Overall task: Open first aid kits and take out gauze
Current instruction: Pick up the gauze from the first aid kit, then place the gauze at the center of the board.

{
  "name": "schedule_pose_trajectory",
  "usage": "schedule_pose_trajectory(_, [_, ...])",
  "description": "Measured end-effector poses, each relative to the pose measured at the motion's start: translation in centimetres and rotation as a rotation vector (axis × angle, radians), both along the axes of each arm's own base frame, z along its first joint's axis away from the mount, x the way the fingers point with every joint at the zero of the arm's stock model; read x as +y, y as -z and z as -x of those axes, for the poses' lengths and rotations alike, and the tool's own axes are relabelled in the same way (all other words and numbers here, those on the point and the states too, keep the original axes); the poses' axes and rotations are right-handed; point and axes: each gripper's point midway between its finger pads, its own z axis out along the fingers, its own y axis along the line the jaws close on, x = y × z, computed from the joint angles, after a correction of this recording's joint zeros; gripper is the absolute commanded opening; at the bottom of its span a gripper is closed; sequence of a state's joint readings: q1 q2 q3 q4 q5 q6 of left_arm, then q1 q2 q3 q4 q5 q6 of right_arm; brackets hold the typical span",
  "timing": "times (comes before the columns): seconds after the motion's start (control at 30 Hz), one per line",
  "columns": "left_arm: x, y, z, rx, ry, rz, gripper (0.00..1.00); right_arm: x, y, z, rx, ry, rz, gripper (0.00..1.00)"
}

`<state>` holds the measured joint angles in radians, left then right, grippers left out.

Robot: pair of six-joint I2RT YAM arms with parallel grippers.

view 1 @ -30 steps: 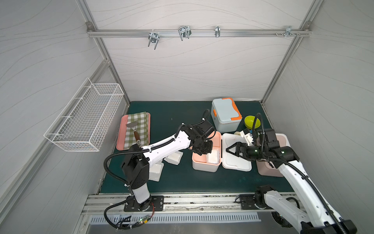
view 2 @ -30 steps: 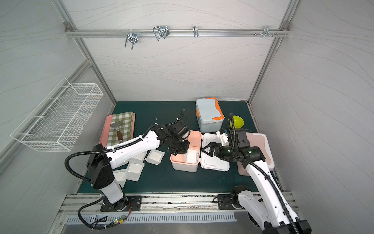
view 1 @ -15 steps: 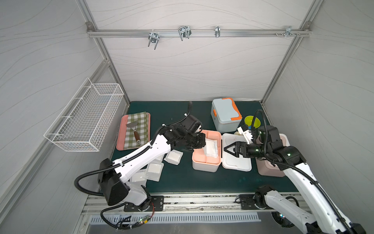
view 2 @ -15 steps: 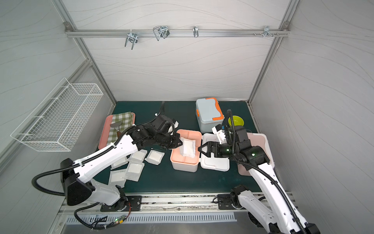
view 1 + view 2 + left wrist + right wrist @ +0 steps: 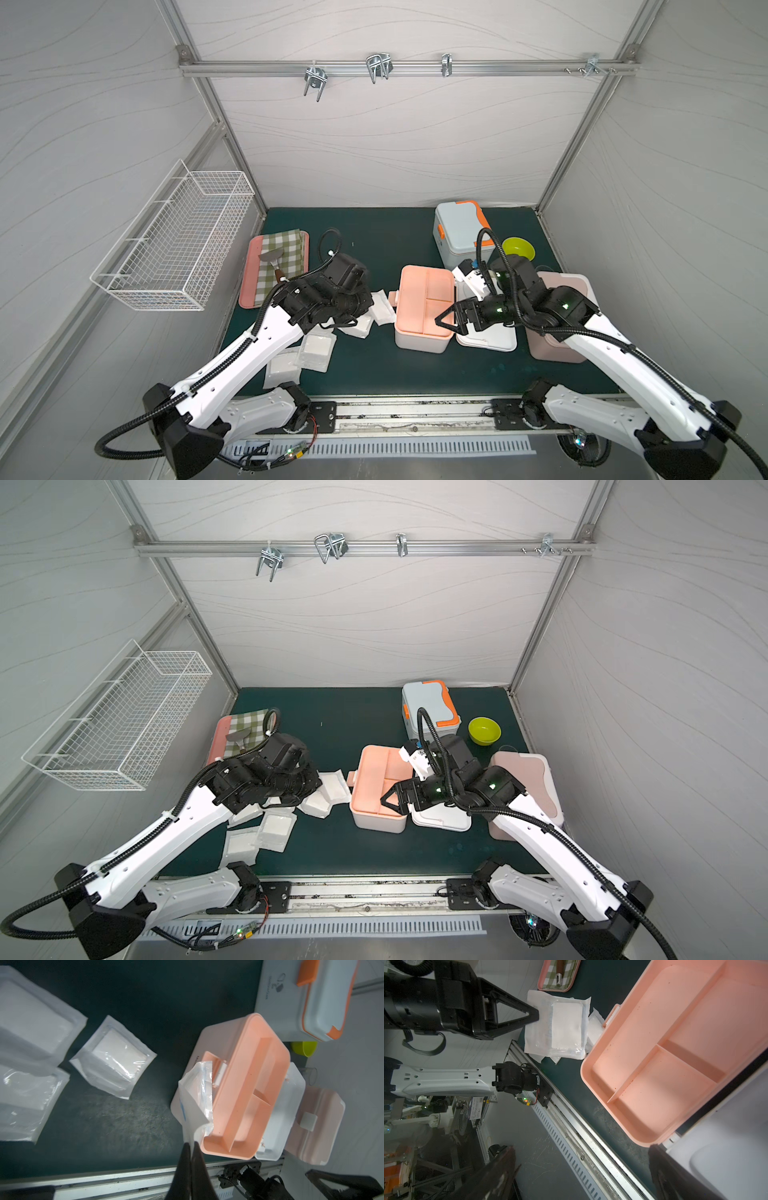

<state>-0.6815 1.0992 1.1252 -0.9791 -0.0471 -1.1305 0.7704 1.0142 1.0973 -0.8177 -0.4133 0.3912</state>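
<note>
Three kits on the bench (image 5: 374,374). The open kit (image 5: 424,299) shows a peach tray of three compartments, its white lid (image 5: 486,343) folded flat. The pink kit (image 5: 536,779) is beyond the lid and the blue kit (image 5: 461,232) behind; both are shut.

Left jaws are pinched tight on one gauze (image 5: 566,1026), a white square in a clear wrapper. It is held by the wrapper edge just beside the open kit's latch, long side parallel to that wall.

At least four more pads (image 5: 277,831) lie flat farther out.

Right jaws are spread wide, gripping nothing, over the open kit's hinge-side front corner.
</note>
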Motion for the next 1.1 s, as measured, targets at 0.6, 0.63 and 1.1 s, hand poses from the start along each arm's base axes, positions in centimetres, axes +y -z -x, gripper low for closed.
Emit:
schedule_pose_trajectory(0.6, [8.1, 8.0, 6.8, 0.266, -0.5, -0.168, 0.0, 1.2, 1.0, 0.2, -0.009, -0.034, 0.047, 0.99])
schedule_pose_trajectory(0.63, [8.1, 8.5, 6.9, 0.273, -0.516, -0.166, 0.0, 1.2, 1.0, 0.2, -0.009, -0.034, 0.047, 0.99])
schedule_pose_trajectory(1.1, [5.5, 13.6, 6.1, 0.303, -0.648, -0.07, 0.0, 0.7, 1.4, 0.4, -0.022, -0.035, 0.054, 0.99])
